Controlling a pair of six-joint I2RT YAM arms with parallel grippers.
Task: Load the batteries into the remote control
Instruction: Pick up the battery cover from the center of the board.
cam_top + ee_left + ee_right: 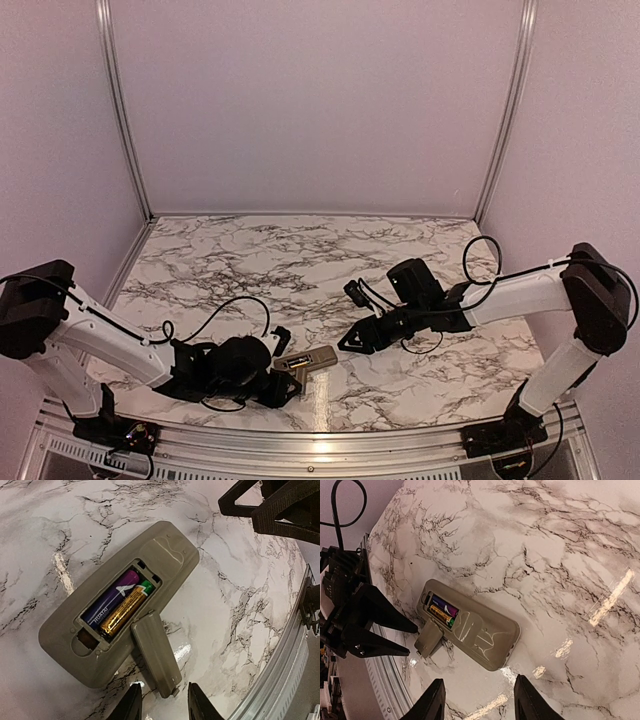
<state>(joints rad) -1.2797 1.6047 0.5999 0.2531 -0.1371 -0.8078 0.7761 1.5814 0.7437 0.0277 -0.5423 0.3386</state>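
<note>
**Remote control.** The remote control (167, 555) lies flat on the marble table (300, 250), grey back side up, close to the metal rail (320, 445) along the table's near edge. It lies at an angle to that rail. Its battery compartment is open.

**Batteries.** Both cells sit side by side in the compartment: the dark purple battery (112, 600) and the gold battery (122, 612), which touches it along its length.

**Battery cover.** The battery cover (156, 652) is off. It lies on the marble with one end against the remote's long edge, beside the compartment. Its other end points toward the rail.

**Left gripper.** The left gripper (162, 707) sits low on the rail side of the remote. Its jaws stand apart. The free end of the cover lies between the fingertips (131, 702), with a gap visible on each side, so nothing is clamped.

**Right gripper.** The right gripper (480, 702) hangs above the marble, off the remote's closed end. Its jaws stand apart with nothing between them, and it touches neither the remote nor the left gripper.

**Clearances.** Between the remote and the rail there is only a narrow strip of marble, and the cover and the left fingers occupy part of it. On the far side, bare marble runs to the back wall (320, 100).
</note>
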